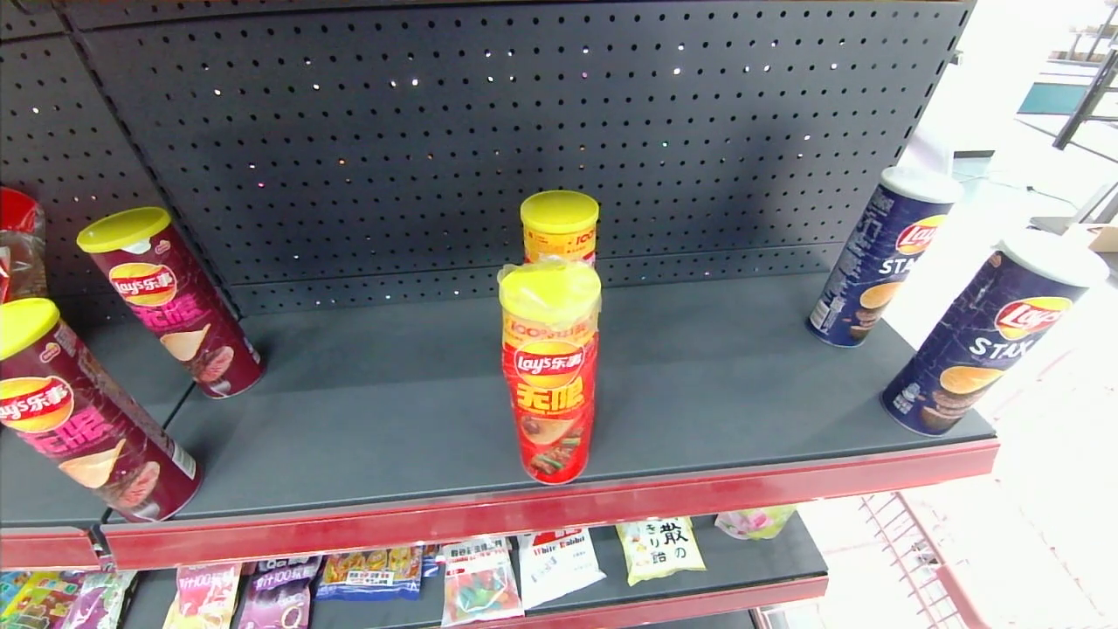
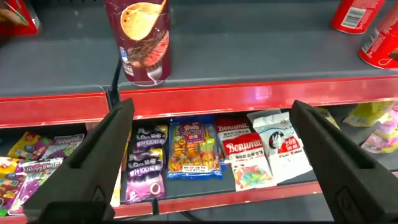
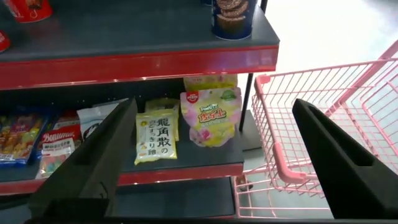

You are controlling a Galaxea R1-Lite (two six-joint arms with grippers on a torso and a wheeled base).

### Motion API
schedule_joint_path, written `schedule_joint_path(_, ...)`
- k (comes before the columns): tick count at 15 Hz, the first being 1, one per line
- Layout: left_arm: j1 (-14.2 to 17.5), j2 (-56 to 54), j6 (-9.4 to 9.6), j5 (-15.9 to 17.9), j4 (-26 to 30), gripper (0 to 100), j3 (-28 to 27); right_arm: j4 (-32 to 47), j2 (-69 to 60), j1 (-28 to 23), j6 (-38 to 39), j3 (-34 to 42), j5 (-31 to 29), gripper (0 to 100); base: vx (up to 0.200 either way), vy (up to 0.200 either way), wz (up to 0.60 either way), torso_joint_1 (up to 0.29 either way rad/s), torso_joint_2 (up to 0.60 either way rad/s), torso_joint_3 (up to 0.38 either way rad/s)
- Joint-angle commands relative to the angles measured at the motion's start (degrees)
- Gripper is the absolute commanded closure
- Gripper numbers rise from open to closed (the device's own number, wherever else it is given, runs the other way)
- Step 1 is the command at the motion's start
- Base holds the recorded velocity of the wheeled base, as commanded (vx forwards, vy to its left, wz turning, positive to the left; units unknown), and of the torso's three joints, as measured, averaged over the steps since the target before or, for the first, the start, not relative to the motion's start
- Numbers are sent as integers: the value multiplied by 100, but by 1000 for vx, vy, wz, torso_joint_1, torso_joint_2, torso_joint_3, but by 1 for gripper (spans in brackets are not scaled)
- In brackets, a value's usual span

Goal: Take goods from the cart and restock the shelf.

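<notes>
On the grey shelf point(image 1: 699, 393), a red can of crisps point(image 1: 550, 376) stands upright near the front edge at the centre. A second yellow-lidded can point(image 1: 559, 225) stands right behind it. My left gripper point(image 2: 212, 106) is open and holds nothing; it is below the shelf, facing its red front lip point(image 2: 249, 93) and a maroon can point(image 2: 142, 37). My right gripper point(image 3: 216, 106) is open too, in front of the lower shelf. The pink wire cart point(image 3: 311, 143) stands beside it; no goods show inside the part I see.
Two maroon cans point(image 1: 170, 301) point(image 1: 74, 411) stand on the shelf's left, two blue cans point(image 1: 882, 258) point(image 1: 991, 336) on its right end. Snack bags point(image 1: 480, 577) line the lower shelf. The cart's rim point(image 1: 926, 568) sits at the lower right.
</notes>
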State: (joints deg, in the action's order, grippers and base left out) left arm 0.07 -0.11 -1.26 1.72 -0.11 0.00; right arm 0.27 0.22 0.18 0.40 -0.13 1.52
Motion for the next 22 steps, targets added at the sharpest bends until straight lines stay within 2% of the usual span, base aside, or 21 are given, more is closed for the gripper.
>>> schedule_joint_path(1,1,11,3,4,2,0,0,8,-13,8,-14,5,6,0,0,0,0,0,0,0)
schedule_joint_path(7,1,11,20,4,11,0,0,0,-13,-1,-31,5,-3,0,0,0,0,0,0,0)
schedule_joint_path(11,1,11,64,4,11,0,0,0,-13,-1,-31,5,-3,0,-200,0,0,8,4,-1)
schedule_joint_path(19,1,11,55,4,11,0,0,0,-13,-1,-31,5,-12,0,0,0,0,0,0,0)
schedule_joint_path(22,1,11,55,4,11,0,0,0,-13,-1,-31,5,-12,0,0,0,600,1,7,7)
